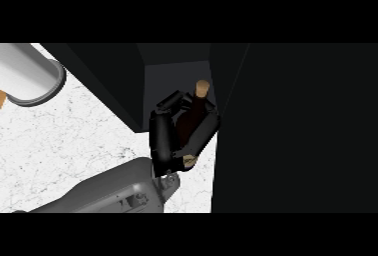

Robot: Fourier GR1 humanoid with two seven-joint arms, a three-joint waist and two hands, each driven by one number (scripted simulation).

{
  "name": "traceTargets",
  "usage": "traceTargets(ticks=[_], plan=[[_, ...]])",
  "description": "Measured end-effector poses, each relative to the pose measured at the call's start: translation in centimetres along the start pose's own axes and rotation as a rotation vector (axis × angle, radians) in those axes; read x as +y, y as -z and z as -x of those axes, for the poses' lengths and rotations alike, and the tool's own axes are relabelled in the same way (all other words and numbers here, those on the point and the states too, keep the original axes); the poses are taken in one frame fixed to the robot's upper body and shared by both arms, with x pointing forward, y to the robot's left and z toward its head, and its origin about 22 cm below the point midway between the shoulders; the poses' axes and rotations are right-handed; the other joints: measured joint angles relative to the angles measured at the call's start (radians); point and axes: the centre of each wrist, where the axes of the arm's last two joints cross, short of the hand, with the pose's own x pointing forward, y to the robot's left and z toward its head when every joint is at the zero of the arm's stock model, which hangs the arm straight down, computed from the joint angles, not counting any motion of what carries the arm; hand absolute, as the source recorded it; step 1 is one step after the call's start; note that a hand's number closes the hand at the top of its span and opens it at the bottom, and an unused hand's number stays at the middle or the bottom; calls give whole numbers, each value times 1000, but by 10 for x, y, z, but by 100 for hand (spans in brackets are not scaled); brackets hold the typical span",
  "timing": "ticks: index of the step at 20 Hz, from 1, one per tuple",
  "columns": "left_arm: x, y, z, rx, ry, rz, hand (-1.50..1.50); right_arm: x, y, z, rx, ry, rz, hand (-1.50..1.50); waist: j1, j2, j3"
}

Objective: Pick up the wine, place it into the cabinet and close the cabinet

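The wine bottle (190, 117) is dark brown with a tan cork top and is held tilted at the mouth of the open dark cabinet (173, 75), its neck pointing to the back wall. My left hand (162, 137) is shut on the bottle, its fingers curled round the body from both sides. The bottle's pale base shows just under the hand. The grey forearm comes in from the lower left. The cabinet's black door (295, 130) stands open at the right and fills that side of the view. My right hand is not visible.
A white cylinder with a grey rim (33, 80) lies at the upper left on the white marble counter (66, 145). The cabinet's dark left wall (111, 85) runs diagonally beside the hand.
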Motion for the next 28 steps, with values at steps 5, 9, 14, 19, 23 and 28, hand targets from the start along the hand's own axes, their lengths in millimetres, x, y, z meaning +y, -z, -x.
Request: traceTargets(ticks=[5, 9, 14, 19, 23, 28], plan=[[0, 15, 5, 36, 43, -10, 150, -1, 0, -1, -1, -6, -6, -150, -1, 1, 0], [0, 28, 16, 66, 96, -11, 150, -2, -1, -1, 3, -9, -14, -150, -5, 2, 1], [0, 39, 32, 94, 132, 0, 150, -3, -1, -2, -2, -12, -14, -150, -3, 3, 0], [3, 47, 56, 114, 158, 32, 150, -4, 0, -1, -7, -7, -13, -150, 3, 4, 0], [6, 54, 77, 120, 158, 69, 150, -4, -1, -1, -13, -6, -3, -150, 8, 1, 0], [11, 68, 102, 89, 140, 108, 150, -4, 0, -1, -12, -5, 2, -150, 16, -4, 2]])
